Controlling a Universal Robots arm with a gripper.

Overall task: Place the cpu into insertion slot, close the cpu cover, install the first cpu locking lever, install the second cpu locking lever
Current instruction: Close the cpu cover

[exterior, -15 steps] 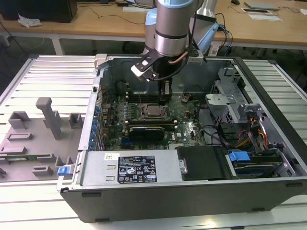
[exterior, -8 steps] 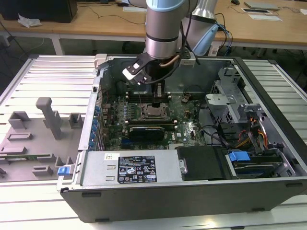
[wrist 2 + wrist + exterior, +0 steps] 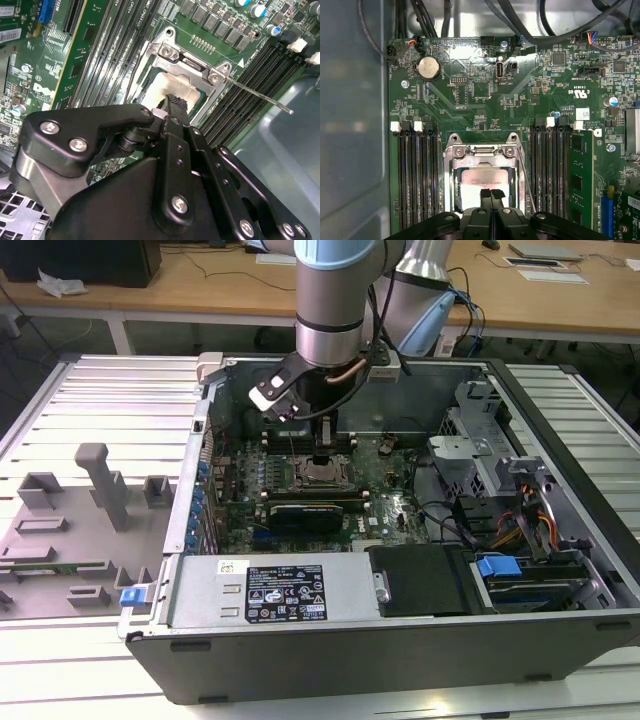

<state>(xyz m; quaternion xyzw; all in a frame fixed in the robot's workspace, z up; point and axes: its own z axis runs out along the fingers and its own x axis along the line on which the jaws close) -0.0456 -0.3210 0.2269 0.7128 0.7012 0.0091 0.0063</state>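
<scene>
First wrist view shows the cpu point(image 3: 482, 177) lying in its slot point(image 3: 448, 165), with the cpu cover point(image 3: 481, 161) down around it. My gripper point(image 3: 492, 194) is pinched tight on nothing, just over the cpu. I think the lever step is due: one thin lever point(image 3: 525, 175) sticks out loose and needs a careful push.

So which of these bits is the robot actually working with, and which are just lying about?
Part of the job:
- cpu
- cpu cover
- locking lever
- gripper, right over the cpu

Just lying about:
- coin battery
- memory slots
- black card
- grey fixtures
</scene>
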